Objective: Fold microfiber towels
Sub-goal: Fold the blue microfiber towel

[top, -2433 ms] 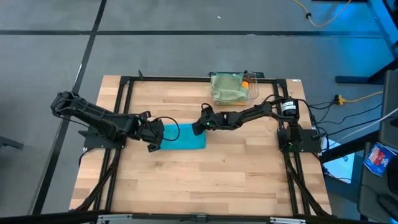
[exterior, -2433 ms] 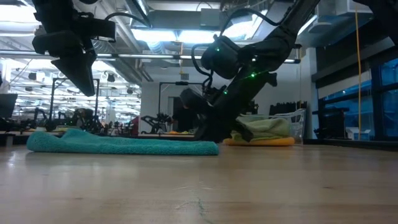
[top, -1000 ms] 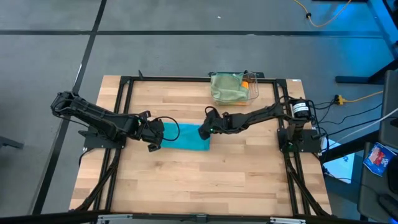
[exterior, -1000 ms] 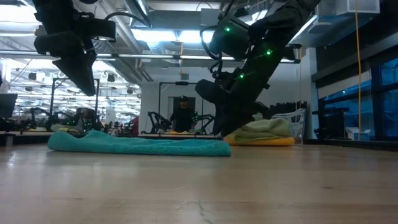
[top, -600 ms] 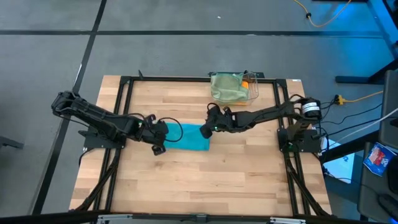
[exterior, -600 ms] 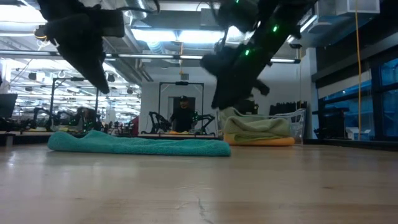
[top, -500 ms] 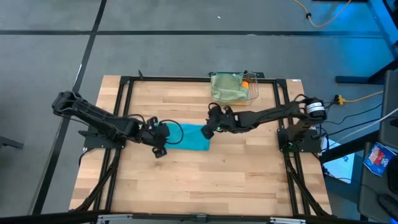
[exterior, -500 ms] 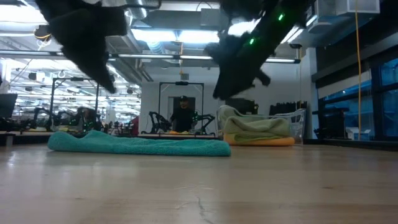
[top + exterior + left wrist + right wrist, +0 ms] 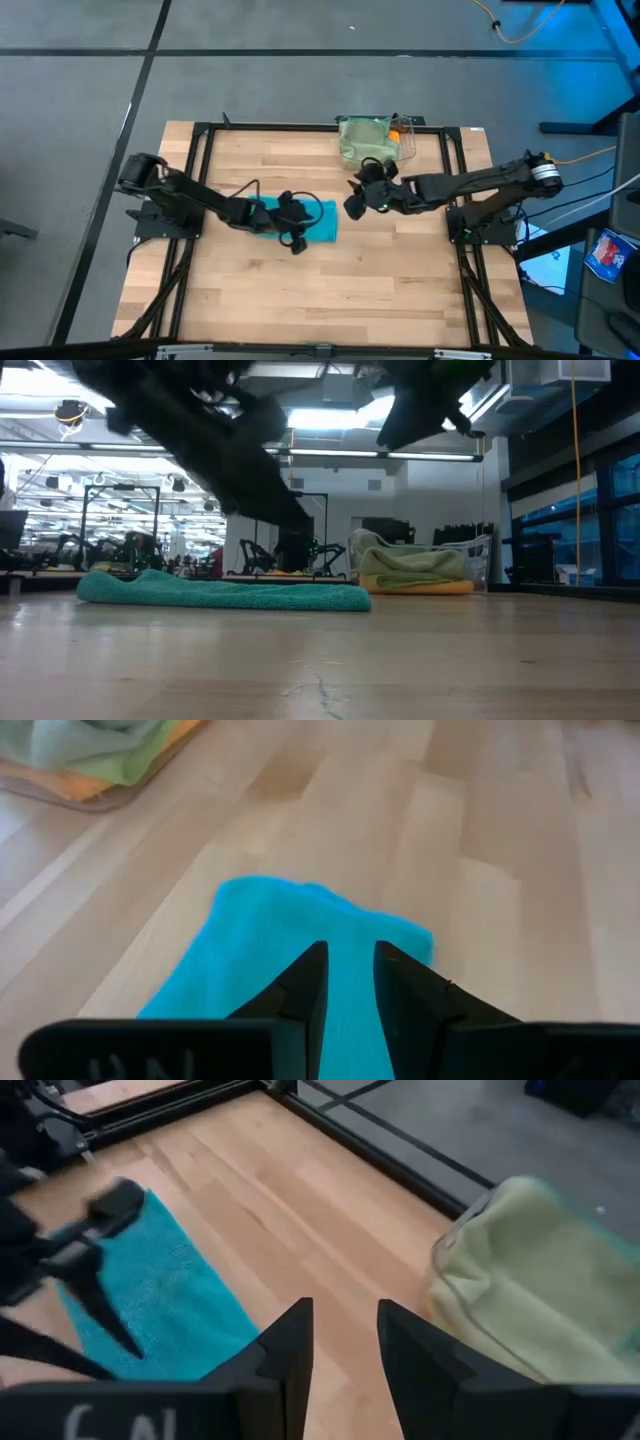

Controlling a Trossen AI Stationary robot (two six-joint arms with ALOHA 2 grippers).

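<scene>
A teal towel (image 9: 322, 222) lies folded as a long flat strip on the middle of the wooden table (image 9: 300, 300), also seen in the low view (image 9: 220, 592). My left gripper (image 9: 297, 243) slants down over the strip's right half, a little above it (image 9: 290, 920), fingers slightly open (image 9: 350, 975) with nothing between them. My right gripper (image 9: 352, 208) hangs high off the towel's right end, open (image 9: 345, 1325) and empty. Pale green towels (image 9: 365, 140) over an orange one (image 9: 420, 587) are heaped in the clear bin (image 9: 407, 148).
The clear bin stands at the table's far edge, right of the middle, close behind my right gripper. A black frame (image 9: 200, 135) runs along the table's left, far and right sides. Bare wood stretches from the towel toward the near edge.
My left gripper has swept toward the table's right edge along the teal towel, sinking and tipping from pointing down to a forward slant. My right gripper has risen off the towel's right end and drawn back toward the right. The towel has stayed flat but shifted a little to the right.
</scene>
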